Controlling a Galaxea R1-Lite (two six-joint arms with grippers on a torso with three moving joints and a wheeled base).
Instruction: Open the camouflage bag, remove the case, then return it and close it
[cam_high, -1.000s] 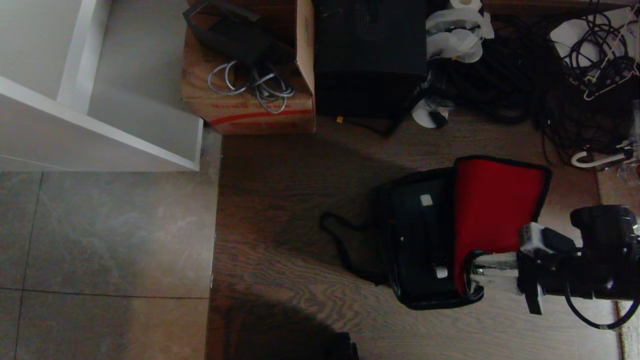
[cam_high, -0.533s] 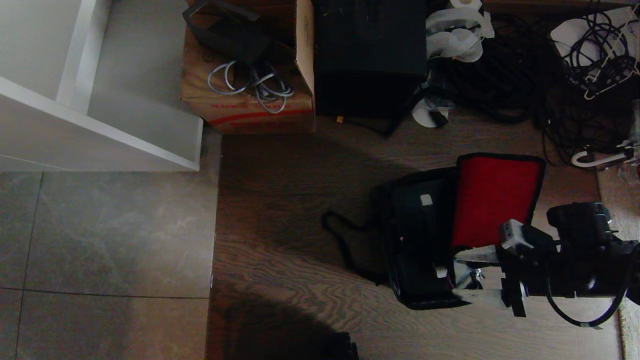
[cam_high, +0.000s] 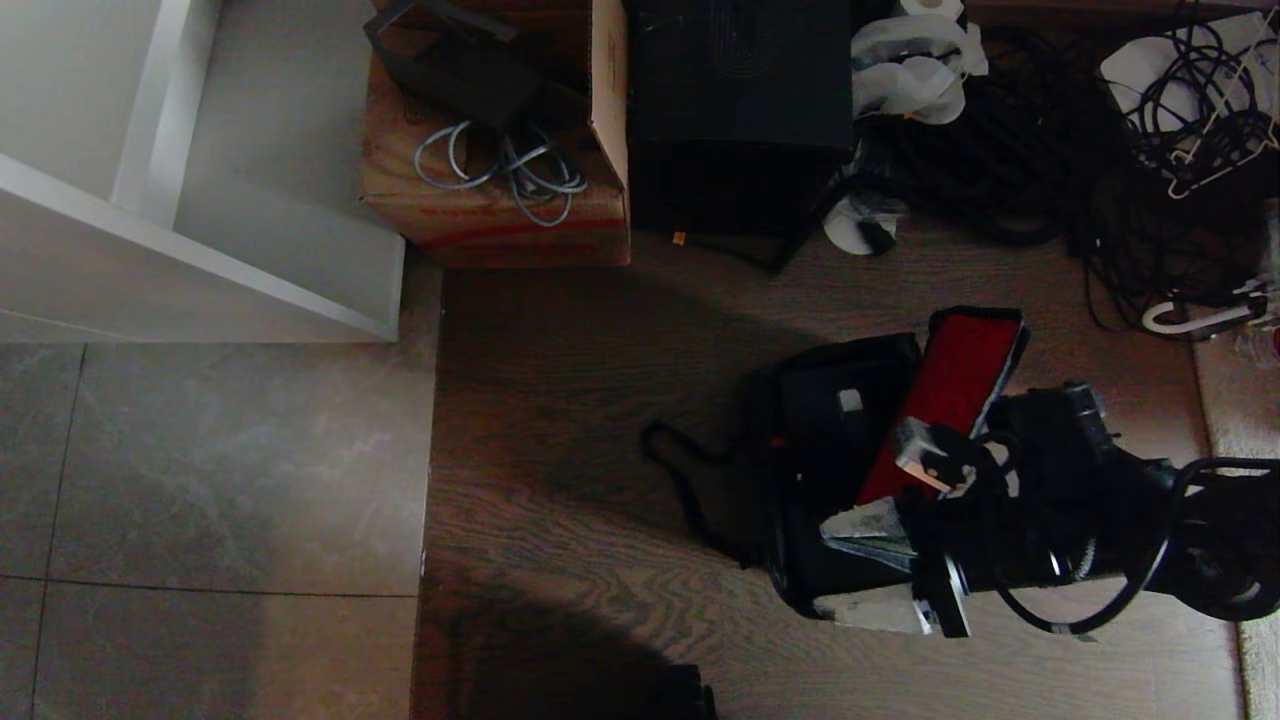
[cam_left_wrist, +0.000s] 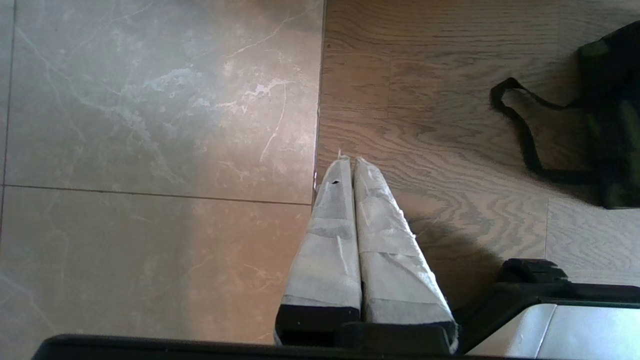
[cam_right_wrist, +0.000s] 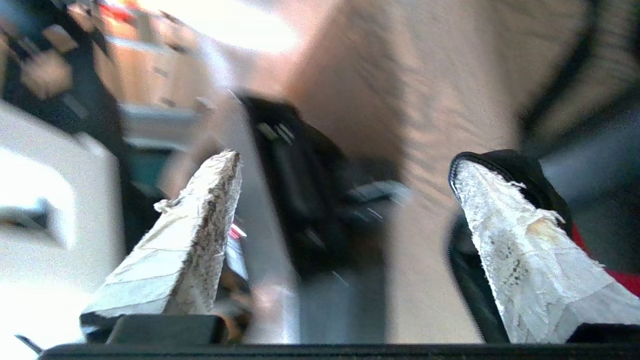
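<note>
A: What colours does the camouflage bag (cam_high: 835, 480) show?

B: Black inside, a red lid lining (cam_high: 945, 400), a black shoulder strap (cam_high: 685, 490); the left wrist view shows green and dark patches on its outside.

A: And the floor?

B: Brown wood grain (cam_high: 580, 400) beside grey marbled tile (cam_high: 210, 460).

A: Further back?

B: A brown cardboard box (cam_high: 495, 215) with a red stripe holds pale grey cables (cam_high: 505, 170); next to it, a plain black box (cam_high: 740, 110). The shelf (cam_high: 190, 250) is white. The right gripper (cam_high: 865, 565) wears whitish tape.
</note>
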